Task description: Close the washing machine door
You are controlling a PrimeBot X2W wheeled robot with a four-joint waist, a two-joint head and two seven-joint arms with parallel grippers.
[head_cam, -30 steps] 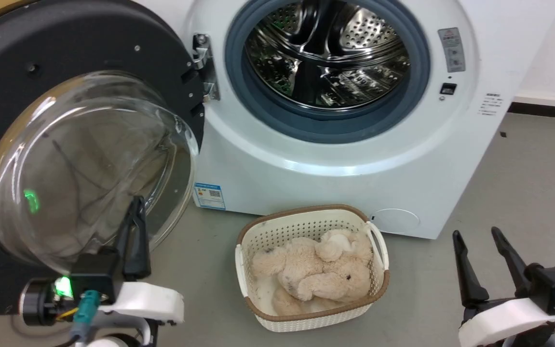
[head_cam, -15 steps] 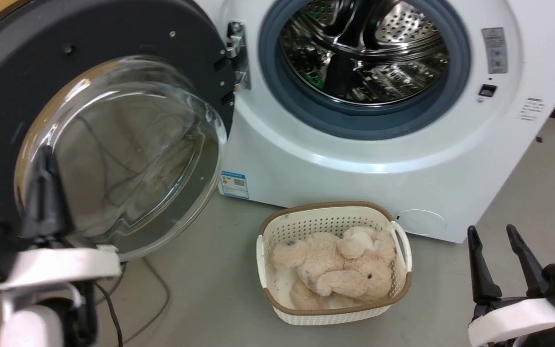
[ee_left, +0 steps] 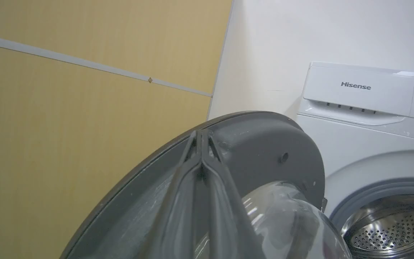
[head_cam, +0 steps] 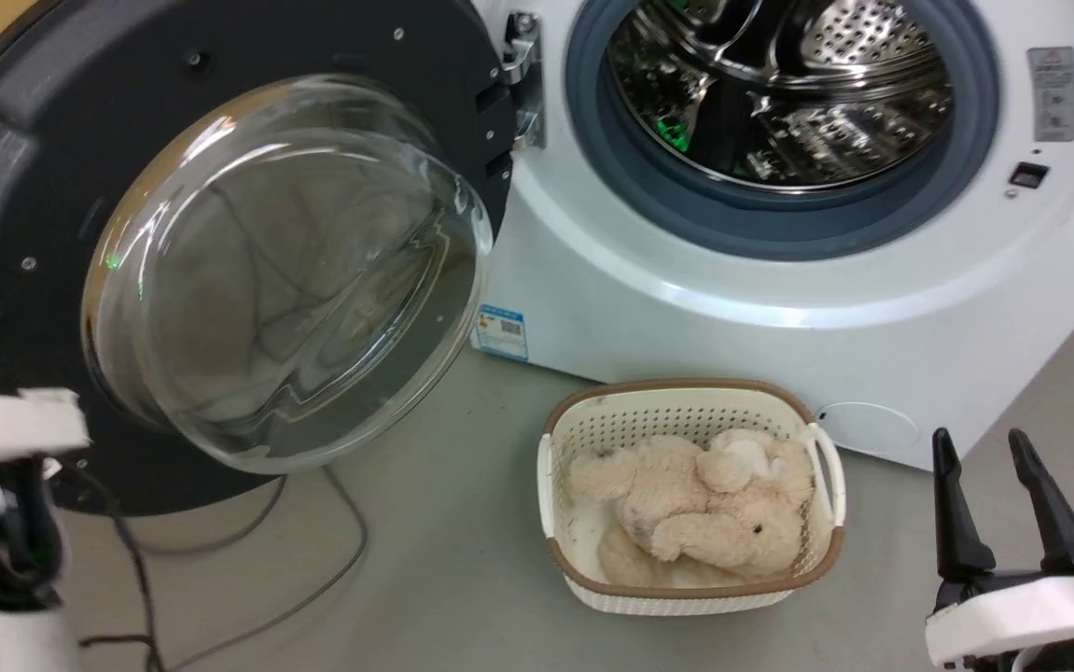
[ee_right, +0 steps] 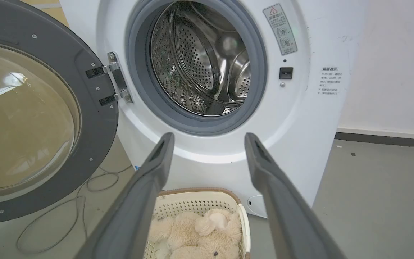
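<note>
The washing machine door [head_cam: 285, 271] stands wide open on the left, its black rim around a bulging glass bowl, hinged to the white washing machine [head_cam: 686, 308]. The steel drum [head_cam: 779, 84] is exposed. In the left wrist view my left gripper [ee_left: 200, 133] is shut with nothing in it, its tips against the outer part of the door [ee_left: 264, 144] rim; contact cannot be told. My left forearm [head_cam: 5, 420] shows at the head view's lower left. My right gripper [head_cam: 980, 437] is open low on the right, away from the door, facing the drum [ee_right: 199, 64].
A cream perforated basket [head_cam: 807, 560] holding a beige plush toy [head_cam: 686, 504] sits on the grey floor before the machine. A dark cable [head_cam: 247, 532] lies under the door. A yellow wall panel [ee_left: 66, 108] stands left of the machine.
The head camera has swung, shifting the whole scene rightward. My left arm moved left from in front of the glass bowl; its fingers have left the head view. The right gripper stays open.
</note>
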